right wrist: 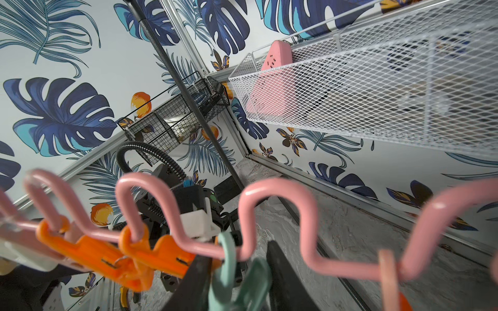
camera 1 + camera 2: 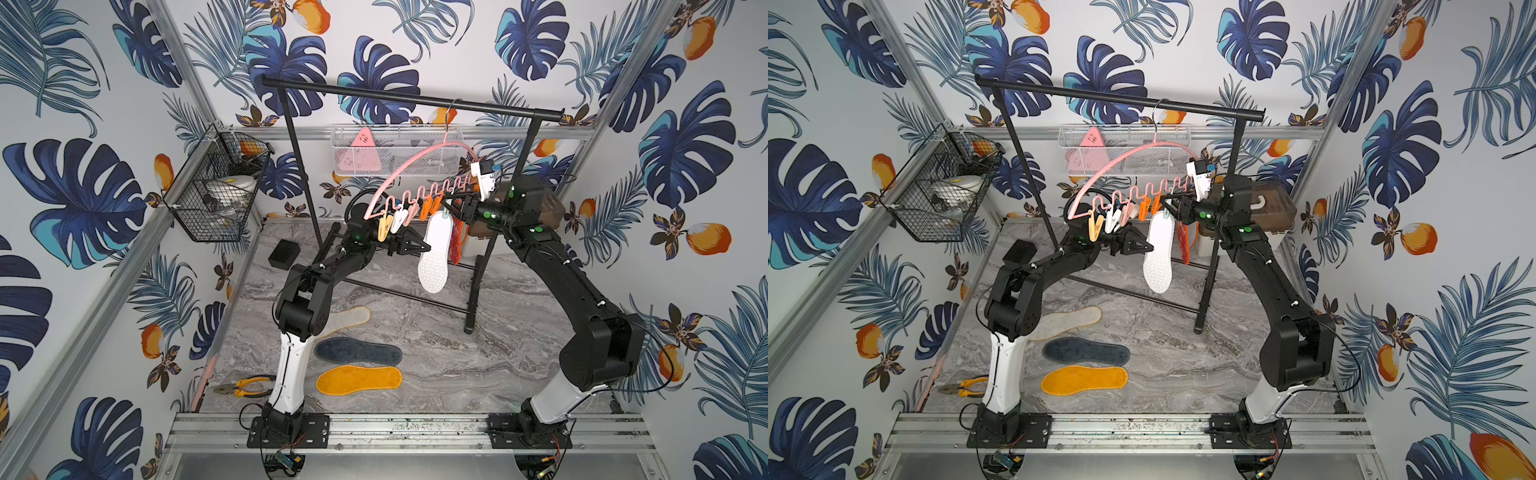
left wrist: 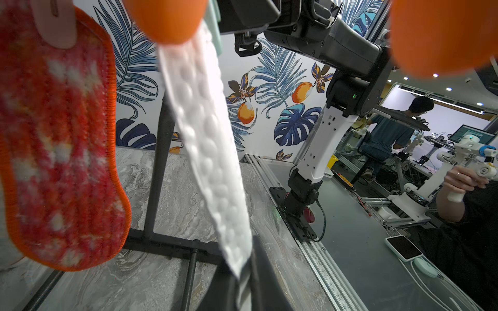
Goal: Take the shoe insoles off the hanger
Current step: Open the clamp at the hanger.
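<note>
In a top view, the left gripper (image 2: 428,248) pinches the pale insole (image 2: 434,257) hanging from the pink hanger (image 2: 409,162). Three insoles (image 2: 358,351) lie on the table (image 2: 478,365).

Left wrist view: one red mesh insole (image 3: 59,150) hangs beside it.

Right wrist view: the right gripper (image 1: 237,284) straddles one mint clip (image 1: 229,255), though whether it is squeezing yet is unclear. It is best to pinch the clip fully before the left gripper pulls down.

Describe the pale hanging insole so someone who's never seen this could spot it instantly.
Find the tall black rail at the back; a pink hanger hangs from it. Clipped beneath it hangs the long white insole, bumpy-surfaced, unlike the fuzzy red-orange insole beside it.
</note>
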Controlling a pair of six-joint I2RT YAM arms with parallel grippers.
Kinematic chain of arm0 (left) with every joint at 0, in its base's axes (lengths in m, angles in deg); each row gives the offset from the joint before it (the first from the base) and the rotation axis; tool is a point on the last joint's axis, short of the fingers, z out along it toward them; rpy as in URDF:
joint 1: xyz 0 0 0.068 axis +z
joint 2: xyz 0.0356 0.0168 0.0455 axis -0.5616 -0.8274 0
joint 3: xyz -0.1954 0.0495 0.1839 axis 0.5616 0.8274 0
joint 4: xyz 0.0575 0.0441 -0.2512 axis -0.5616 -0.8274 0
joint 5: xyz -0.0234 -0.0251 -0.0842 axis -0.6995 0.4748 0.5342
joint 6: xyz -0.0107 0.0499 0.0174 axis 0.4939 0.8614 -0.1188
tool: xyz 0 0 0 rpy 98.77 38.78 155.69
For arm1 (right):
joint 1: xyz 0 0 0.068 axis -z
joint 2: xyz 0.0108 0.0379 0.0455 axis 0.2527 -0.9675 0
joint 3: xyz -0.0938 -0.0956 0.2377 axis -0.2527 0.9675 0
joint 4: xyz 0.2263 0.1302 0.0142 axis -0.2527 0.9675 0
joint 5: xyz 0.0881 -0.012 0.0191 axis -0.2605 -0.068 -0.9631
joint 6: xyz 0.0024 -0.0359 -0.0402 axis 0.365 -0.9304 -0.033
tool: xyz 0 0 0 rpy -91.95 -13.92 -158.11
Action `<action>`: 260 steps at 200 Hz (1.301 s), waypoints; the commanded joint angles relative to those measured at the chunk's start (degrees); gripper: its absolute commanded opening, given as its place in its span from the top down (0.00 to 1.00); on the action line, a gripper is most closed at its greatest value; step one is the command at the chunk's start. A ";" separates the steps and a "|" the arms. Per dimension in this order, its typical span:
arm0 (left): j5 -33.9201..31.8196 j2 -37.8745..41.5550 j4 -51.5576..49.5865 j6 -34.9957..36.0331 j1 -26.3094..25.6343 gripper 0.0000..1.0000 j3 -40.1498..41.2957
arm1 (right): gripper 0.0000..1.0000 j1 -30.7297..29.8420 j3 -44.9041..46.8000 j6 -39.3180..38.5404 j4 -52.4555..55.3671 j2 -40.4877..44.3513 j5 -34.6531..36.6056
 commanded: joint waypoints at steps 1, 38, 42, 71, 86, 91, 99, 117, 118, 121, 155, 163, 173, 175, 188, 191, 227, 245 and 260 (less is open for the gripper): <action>0.28 0.43 2.02 -0.20 0.13 0.86 -0.31 | 0.67 0.13 -0.20 0.26 -1.30 0.56 -0.61; -0.02 0.55 1.71 -0.23 0.12 0.86 -0.66 | 0.72 0.21 -0.28 -0.09 -0.77 0.81 -0.70; -0.04 0.50 1.61 -0.22 0.13 0.86 -0.66 | 0.72 0.21 -0.29 -0.13 -0.69 0.80 -0.62; -0.10 0.49 1.32 0.09 0.11 0.85 -0.97 | 0.77 0.21 -0.19 -0.40 -0.10 0.92 -0.27; -0.21 0.55 1.00 0.12 0.14 0.85 -1.01 | 0.79 0.21 -0.16 -0.48 0.23 0.97 0.28; -0.25 0.57 0.93 0.12 0.12 0.85 -1.01 | 0.79 0.21 -0.17 -0.48 0.37 0.97 0.55; -0.32 0.55 0.89 0.21 0.11 0.85 -0.98 | 0.79 0.26 -0.26 -0.48 0.62 0.98 1.00; -0.57 0.54 0.65 0.60 0.11 0.85 -0.66 | 0.79 0.21 -0.17 -0.15 0.73 1.15 1.62; -0.58 0.51 0.68 0.67 0.11 0.85 -0.58 | 0.79 0.21 -0.17 -0.10 0.73 1.15 1.64; -0.73 0.53 0.67 0.72 0.11 0.85 -0.43 | 0.79 0.21 -0.17 -0.05 0.77 1.15 1.67; -2.12 0.61 0.27 2.24 0.15 0.85 1.44 | 0.78 0.21 -0.12 0.39 1.37 1.68 3.30; -2.75 0.53 0.53 2.24 0.11 0.85 1.79 | 0.78 0.21 -0.13 0.53 1.59 1.81 3.82; -3.55 0.36 0.63 2.47 0.11 0.85 2.18 | 0.78 0.21 0.03 0.57 1.66 1.95 4.25; -3.82 0.34 0.70 2.56 0.15 0.85 2.36 | 0.78 0.21 0.01 0.61 1.69 1.99 4.40; -4.79 0.23 0.89 2.96 0.07 0.84 2.85 | 0.78 0.15 0.32 0.66 1.78 2.06 4.91; -4.88 0.08 0.94 2.94 -0.05 0.84 2.93 | 0.78 0.13 0.34 0.58 1.77 2.04 4.99; -5.08 0.35 2.94 2.64 -0.38 0.84 5.21 | 0.76 0.12 0.58 0.39 2.17 2.12 5.89; -4.92 1.25 4.68 2.50 -0.08 0.85 7.24 | 0.72 0.12 0.57 0.56 1.95 2.04 5.84; -5.32 2.42 5.46 2.34 0.99 0.85 9.16 | 0.66 0.12 0.62 0.74 1.74 2.13 5.89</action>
